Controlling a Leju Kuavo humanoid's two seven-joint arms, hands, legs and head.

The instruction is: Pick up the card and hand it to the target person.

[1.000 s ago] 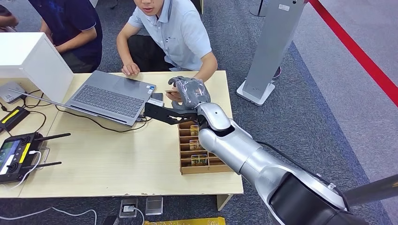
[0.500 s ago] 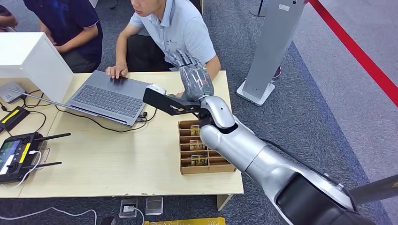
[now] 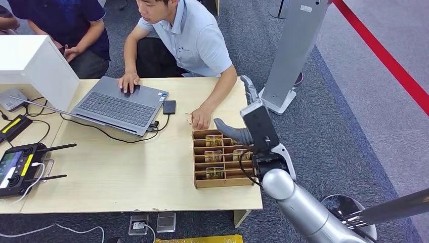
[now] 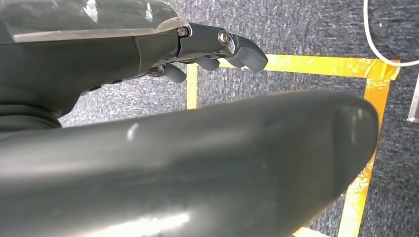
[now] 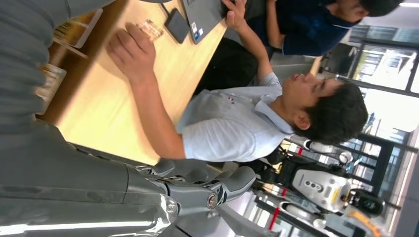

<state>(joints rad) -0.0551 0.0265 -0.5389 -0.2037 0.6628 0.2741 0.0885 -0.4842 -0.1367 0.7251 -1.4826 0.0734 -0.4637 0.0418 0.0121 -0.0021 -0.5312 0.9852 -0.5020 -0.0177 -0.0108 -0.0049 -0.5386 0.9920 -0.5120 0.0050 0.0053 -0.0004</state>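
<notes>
1. The small patterned card (image 3: pixel 188 117) lies on the pale wooden counter (image 3: pixel 126 167), touching the seated person's hand (image 3: pixel 202 119).
2. The robot's right hand (image 3: pixel 242 132) hovers empty, fingers spread, above the brown cardboard divider tray (image 3: pixel 218 181); it could knock the tray.
3. The left hand (image 4: pixel 212 49) hangs empty, fingers loosely curled.

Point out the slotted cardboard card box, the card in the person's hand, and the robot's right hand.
Brown slotted cardboard card box (image 3: pixel 200 183), head view, front left corner.
Small card (image 3: pixel 189 118), head view, its exposed end.
Right hand (image 3: pixel 242 129), head view, grey palm.
</notes>
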